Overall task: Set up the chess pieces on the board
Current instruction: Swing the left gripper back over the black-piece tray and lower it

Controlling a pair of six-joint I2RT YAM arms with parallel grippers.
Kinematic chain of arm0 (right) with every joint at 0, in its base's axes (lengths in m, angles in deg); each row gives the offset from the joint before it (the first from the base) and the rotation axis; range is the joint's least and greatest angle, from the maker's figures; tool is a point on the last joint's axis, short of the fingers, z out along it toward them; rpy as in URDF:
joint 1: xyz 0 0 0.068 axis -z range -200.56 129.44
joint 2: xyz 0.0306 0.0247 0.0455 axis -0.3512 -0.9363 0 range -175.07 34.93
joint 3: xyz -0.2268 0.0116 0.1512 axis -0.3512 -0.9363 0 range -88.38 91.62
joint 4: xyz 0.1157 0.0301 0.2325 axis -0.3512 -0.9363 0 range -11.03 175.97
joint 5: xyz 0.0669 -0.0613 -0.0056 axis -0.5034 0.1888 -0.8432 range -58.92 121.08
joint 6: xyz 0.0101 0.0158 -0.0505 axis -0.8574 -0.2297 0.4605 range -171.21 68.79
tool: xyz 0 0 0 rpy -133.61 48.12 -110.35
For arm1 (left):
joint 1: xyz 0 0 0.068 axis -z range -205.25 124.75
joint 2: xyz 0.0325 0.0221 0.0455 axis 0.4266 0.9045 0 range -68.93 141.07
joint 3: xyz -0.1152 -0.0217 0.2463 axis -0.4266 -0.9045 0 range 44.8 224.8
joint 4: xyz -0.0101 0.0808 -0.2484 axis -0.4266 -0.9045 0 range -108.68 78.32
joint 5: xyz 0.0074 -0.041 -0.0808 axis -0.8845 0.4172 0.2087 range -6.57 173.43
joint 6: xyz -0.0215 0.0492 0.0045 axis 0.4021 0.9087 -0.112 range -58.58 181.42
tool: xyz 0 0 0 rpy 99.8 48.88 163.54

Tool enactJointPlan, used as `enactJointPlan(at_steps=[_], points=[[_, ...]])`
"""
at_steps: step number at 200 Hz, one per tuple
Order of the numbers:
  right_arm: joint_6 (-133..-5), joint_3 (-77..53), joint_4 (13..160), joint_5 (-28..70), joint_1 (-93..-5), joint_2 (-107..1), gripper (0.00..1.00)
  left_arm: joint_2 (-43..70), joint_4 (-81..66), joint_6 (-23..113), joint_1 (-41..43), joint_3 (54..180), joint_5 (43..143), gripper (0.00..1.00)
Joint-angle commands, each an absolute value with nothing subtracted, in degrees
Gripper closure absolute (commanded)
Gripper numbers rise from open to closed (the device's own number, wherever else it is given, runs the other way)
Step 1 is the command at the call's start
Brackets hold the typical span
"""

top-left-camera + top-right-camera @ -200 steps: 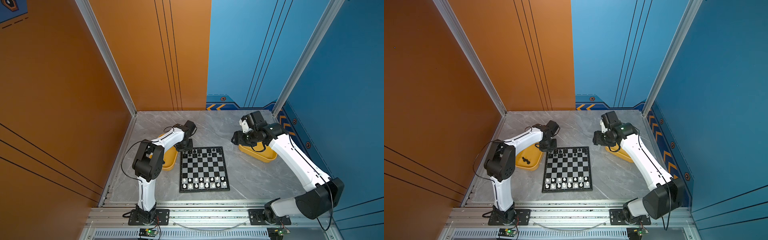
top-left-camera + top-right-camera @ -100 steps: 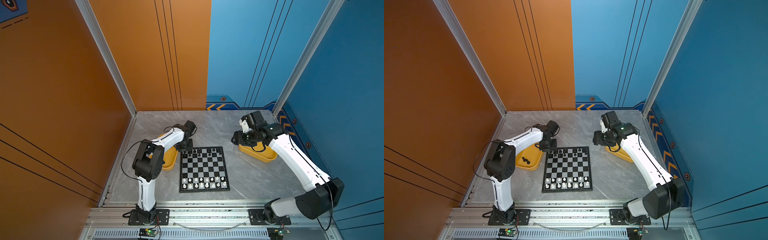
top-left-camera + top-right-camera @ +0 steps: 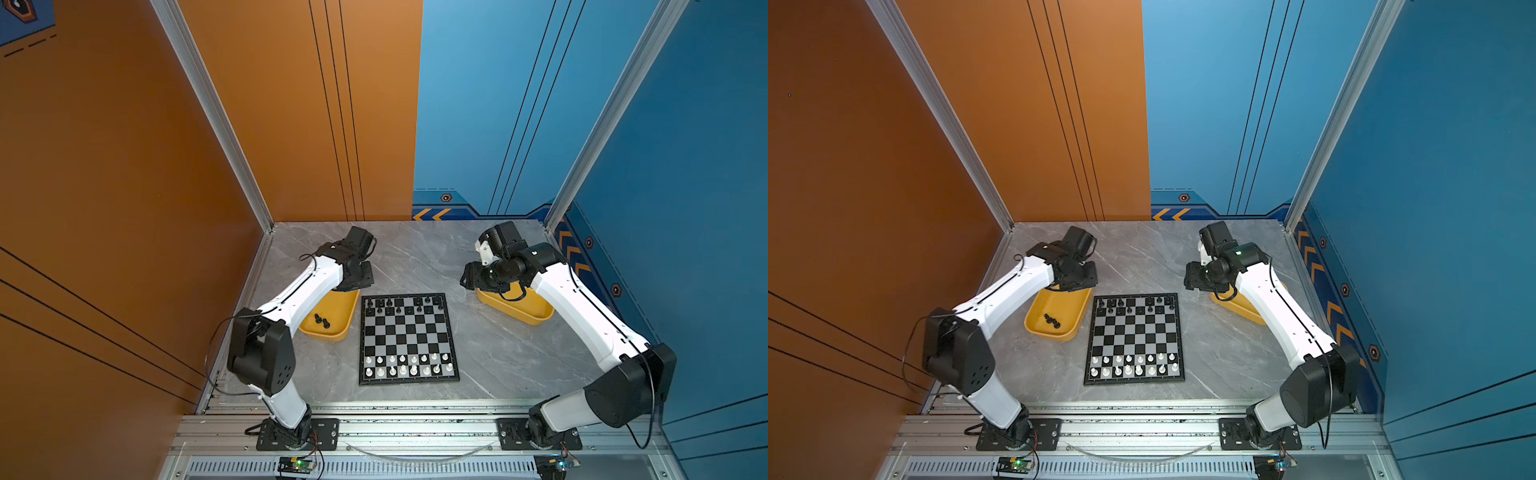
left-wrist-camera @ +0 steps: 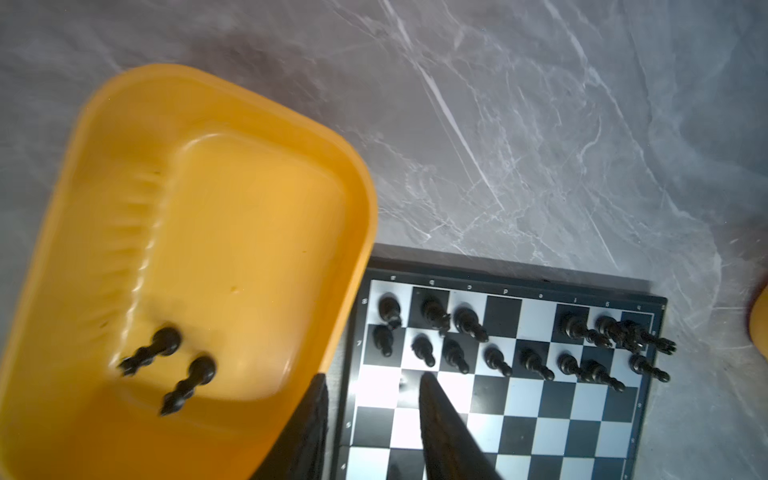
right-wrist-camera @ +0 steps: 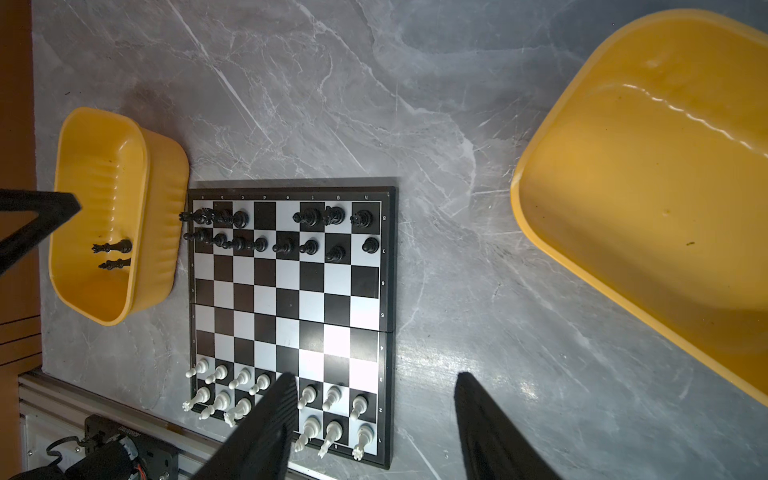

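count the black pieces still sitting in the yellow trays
2. Both lie on their sides in the left yellow tray beside the board: one black piece, a second next to it. The right yellow tray shows none, though part of it is out of view.

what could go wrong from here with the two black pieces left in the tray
1. The two black pieces lie on their sides, close together, in the left yellow tray. The left gripper might pinch both or lift one tilted.
2. The empty back-row squares sit between standing black pieces. Lowering a piece there could topple a neighbour.
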State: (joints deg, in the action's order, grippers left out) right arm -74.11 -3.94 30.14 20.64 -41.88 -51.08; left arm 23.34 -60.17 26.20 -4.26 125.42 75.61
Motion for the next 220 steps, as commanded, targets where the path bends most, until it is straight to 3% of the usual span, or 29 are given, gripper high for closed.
enactJointPlan(at_steps=[1,47,104,220], points=[[-73.5,-1.3,30.8,19.6,-42.3,-52.6,0.37,18.9,-64.3,25.2,-6.4,120.3,72.0,0.59],[-72.4,1.1,30.6,18.5,-42.4,-55.2,0.37,13.3,-66.5,24.3,-10.3,109.7,72.3,0.59],[-72.0,2.2,30.7,17.6,-43.0,-56.9,0.37,15.3,-62.7,23.2,-12.3,104.7,73.4,0.59],[-73.1,-0.3,30.5,19.6,-42.9,-54.3,0.37,23.6,-57.1,26.9,-16.5,104.9,76.0,0.62]])
